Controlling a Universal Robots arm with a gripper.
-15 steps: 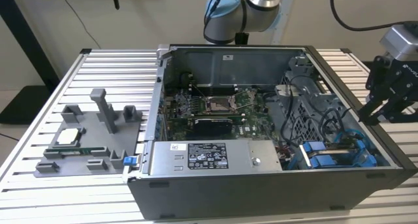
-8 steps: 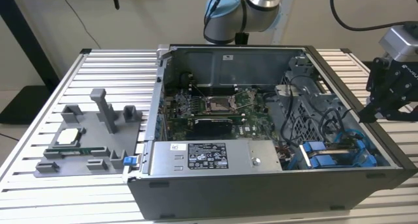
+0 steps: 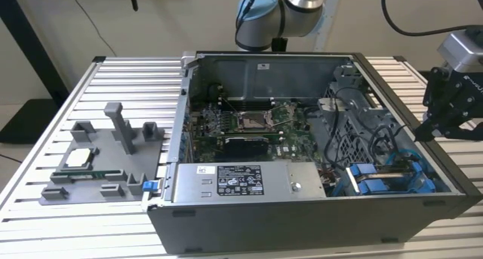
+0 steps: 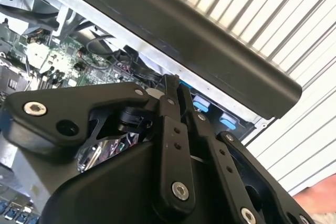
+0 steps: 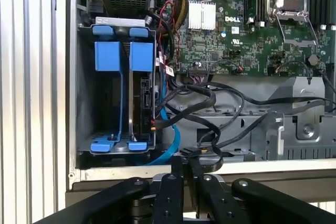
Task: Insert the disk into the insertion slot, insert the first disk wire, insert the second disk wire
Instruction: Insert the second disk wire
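The open computer case point(image 3: 302, 225) lies on the slatted table. At its corner on the exterior view's right is the insertion slot point(image 3: 381, 177), a grey drive bay point(image 5: 81, 103) with blue tabs. The disk point(image 5: 144, 98) sits edge-on inside it in a blue carrier point(image 5: 142, 56), its connector side facing the case interior. Beside it is a second blue carrier point(image 5: 107, 56). A blue flat wire point(image 5: 172, 135) and black wires point(image 5: 210, 103) lie loose just beside the bay. My gripper point(image 3: 426, 132) hovers above the case's side wall near the bay, shut point(image 5: 184, 165) on a black wire point(image 4: 173, 85).
The grey power-supply box point(image 3: 241, 182) with a white sticker fills the case's front. The motherboard point(image 3: 249, 123) lies behind it. A grey fixture point(image 3: 106, 157) with small parts stands on the table at the exterior view's left. The case's dark wall point(image 4: 210, 40) runs right under my fingers.
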